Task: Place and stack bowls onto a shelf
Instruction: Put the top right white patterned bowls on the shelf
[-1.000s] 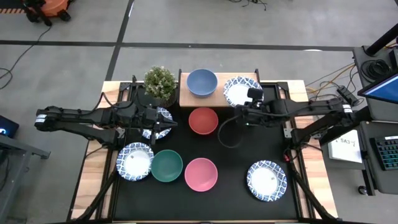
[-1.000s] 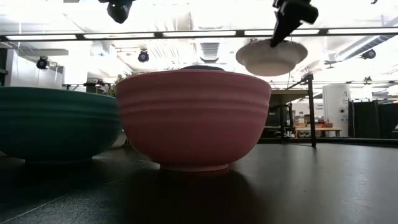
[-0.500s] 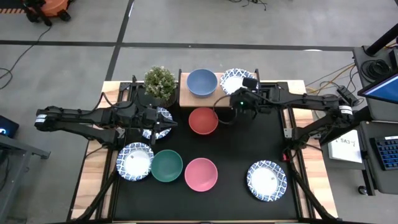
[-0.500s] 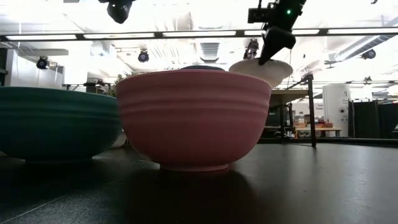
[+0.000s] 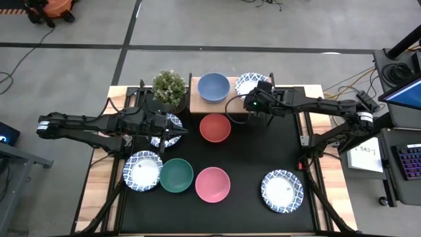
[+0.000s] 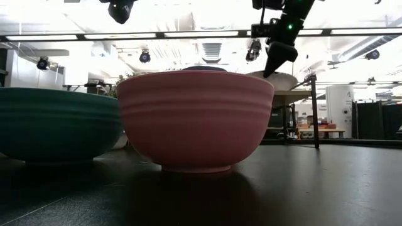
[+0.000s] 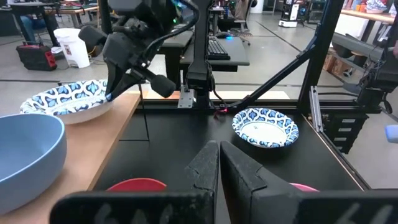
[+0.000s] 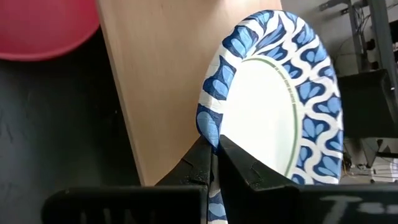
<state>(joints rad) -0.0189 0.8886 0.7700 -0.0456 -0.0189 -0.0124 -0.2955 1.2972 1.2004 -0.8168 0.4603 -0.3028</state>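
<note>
My right gripper (image 5: pixel 254 96) is shut on a white bowl with a blue-patterned rim (image 5: pixel 250 83) over the right end of the light-wood shelf (image 5: pixel 231 105). A blue bowl (image 5: pixel 214 86) stands on the shelf's left half. My left gripper (image 5: pixel 179 130) is shut and empty, high above another patterned bowl (image 5: pixel 168 122) at the table's left. The red bowl (image 5: pixel 215 128), green bowl (image 5: pixel 176 175), pink bowl (image 5: pixel 212 184) and two more patterned bowls (image 5: pixel 142 170) (image 5: pixel 282 191) stand on the black tabletop. My right gripper pinches the patterned bowl's rim (image 8: pixel 207 127) on its near side, one finger inside the bowl and one outside. The fingers (image 6: pixel 274 63) slant down from the table's right. The bowl sits about level, low over the shelf; whether its base touches the wood, I cannot tell.
A small potted plant (image 5: pixel 170 87) stands at the shelf's left end. The shelf's left third (image 5: pixel 197 99) is mostly taken up by the blue bowl. The red bowl is just in front of the shelf. Bare black tabletop (image 5: pixel 263 151) lies at the middle right.
My right gripper has carried the patterned bowl toward the table's far edge and a little left, then down, from higher up to low over the shelf's right end. The bowl has stayed about level.
</note>
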